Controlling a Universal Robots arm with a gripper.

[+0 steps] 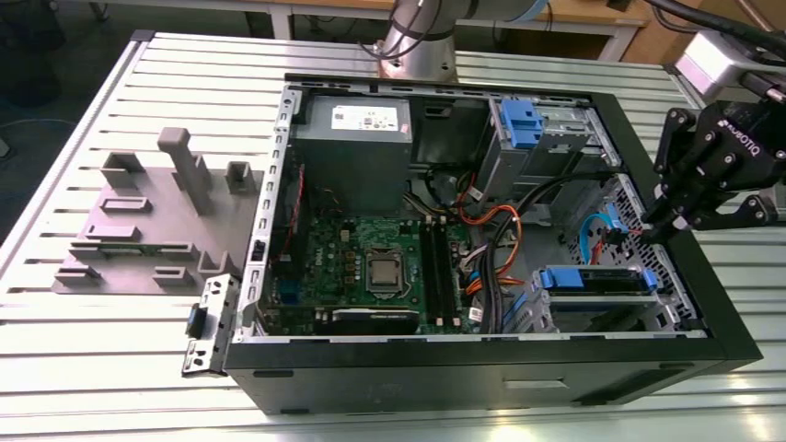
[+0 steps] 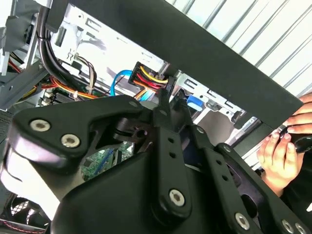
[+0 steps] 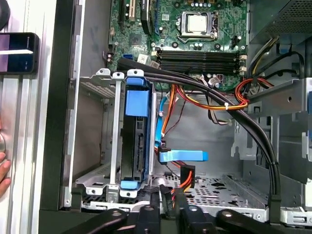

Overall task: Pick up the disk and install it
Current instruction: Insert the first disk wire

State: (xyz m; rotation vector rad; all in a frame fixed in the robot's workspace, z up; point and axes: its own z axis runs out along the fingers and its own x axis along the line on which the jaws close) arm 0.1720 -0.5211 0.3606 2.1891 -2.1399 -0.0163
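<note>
Gripper [image 1: 673,224] sits at the right edge of the exterior view over the case [image 1: 639,120] wall, fingers slightly open at a cable connector, while the disk [image 1: 598,281] already sits in the lower-right bay, long axis horizontal, down-left of it.

Robotics lab / test workshop. Open PC tower [image 1: 491,230], side panel off, lies on a slotted aluminium counter [image 1: 98,368] w/ motherboard, PSU & cabling exposed. Grey stepped plastic fixture [image 1: 154,221] sits beside it, robot arm base [image 1: 418,46] mounted at counter's far edge. More benches behind. A person's hand [image 2: 282,156] near the case edge.
</note>
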